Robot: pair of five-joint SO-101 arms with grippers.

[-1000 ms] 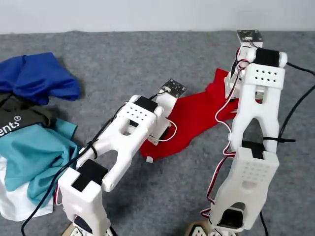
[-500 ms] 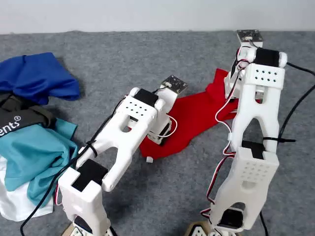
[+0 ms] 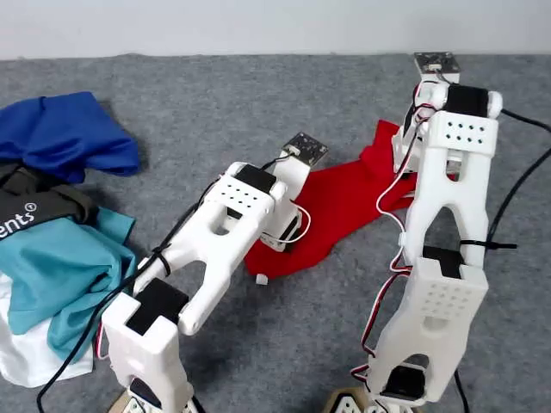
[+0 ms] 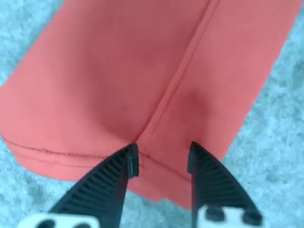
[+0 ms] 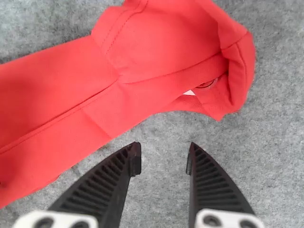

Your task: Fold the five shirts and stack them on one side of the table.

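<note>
Left pincer (image 4: pixel 162 154) apart over red shirt (image 4: pixel 142 71) | right pincer (image 5: pixel 164 156) apart | grey shirt (image 3: pixel 60 202) printed

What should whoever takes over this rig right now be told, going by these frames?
Left gripper: open, fingertips either side of a seam at the hem of the unfolded red fabric shirt.
Right gripper: open, holding nothing, over the grey carpeted table beside the red shirt's collar end.
Loose heap on the left arm's side: blue shirt, dark grey shirt, teal shirt, white shirt.
Done: nothing folded or stacked.
Left: fold all five, stack on one side.
</note>
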